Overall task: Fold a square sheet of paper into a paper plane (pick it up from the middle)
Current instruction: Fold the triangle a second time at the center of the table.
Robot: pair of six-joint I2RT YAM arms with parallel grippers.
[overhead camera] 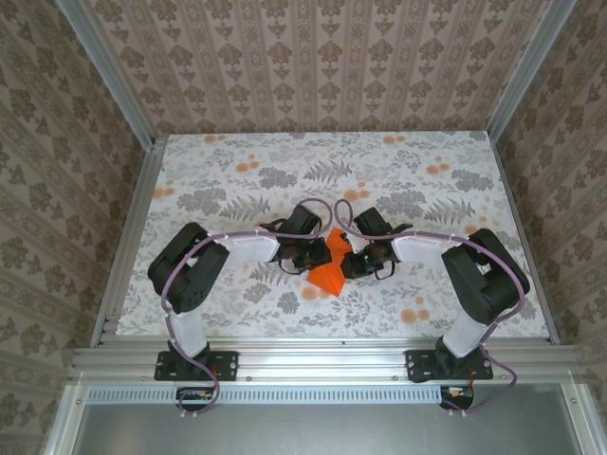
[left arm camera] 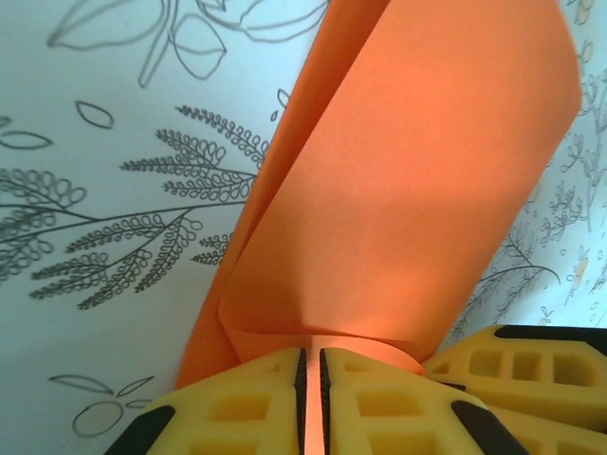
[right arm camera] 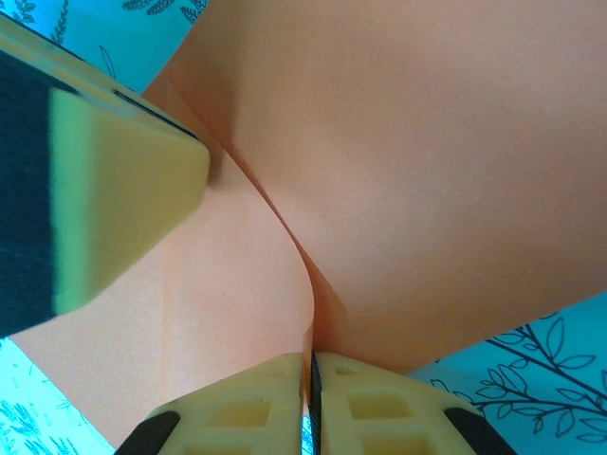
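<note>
Both grippers are at the orange paper (overhead camera: 330,272) just near of the table's (overhead camera: 237,180) middle.

The left gripper (left arm camera: 313,368) has its jaws slightly open at the paper's lower edge, a thin orange strip showing in the slit between them. The right gripper (right arm camera: 311,368) likewise has an edge of the sheet between its slightly open jaws, just beside the left one, and one yellow finger of each shows in the other's wrist view. The paper is lifted and bowed between them, folded lengthwise, with a long crease and one flap curling over the other; from above it shows as a small pointed orange shape between the two wrists. The flowered table lies bare all around it, broadest toward the far wall (overhead camera: 322,66). Patterned walls close three sides, and a metal rail (overhead camera: 322,355) runs along the near edge.
</note>
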